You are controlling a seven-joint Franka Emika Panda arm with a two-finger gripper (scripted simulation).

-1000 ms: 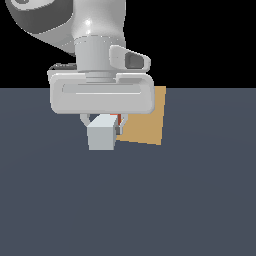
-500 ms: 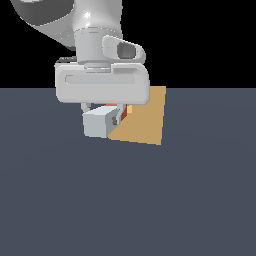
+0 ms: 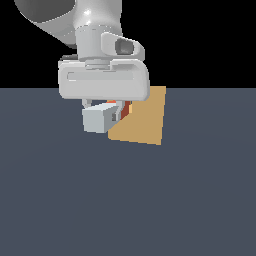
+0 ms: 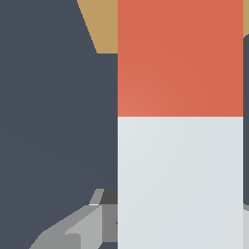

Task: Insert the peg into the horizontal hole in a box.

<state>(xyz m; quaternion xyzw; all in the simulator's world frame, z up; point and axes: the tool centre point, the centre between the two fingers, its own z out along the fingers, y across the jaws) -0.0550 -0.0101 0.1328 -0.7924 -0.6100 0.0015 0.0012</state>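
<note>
My gripper (image 3: 114, 113) is shut on the peg (image 3: 100, 119) and holds it level above the floor. The pale grey-white end points toward the exterior camera. The red part (image 3: 124, 108) points toward the tan-orange box (image 3: 144, 120), which stands just behind it. In the wrist view the peg (image 4: 180, 180) fills most of the picture, with its red part (image 4: 180, 58) toward the box (image 4: 99, 26). One grey finger (image 4: 78, 228) shows beside the peg. The hole is hidden behind the peg and my hand.
The dark grey-blue floor (image 3: 125, 200) spreads all round the box. The large white hand body (image 3: 103, 82) covers the box's upper corner on the exterior view's left.
My gripper has risen a little with the peg still in it, uncovering more of the box's face. The box has not moved.
</note>
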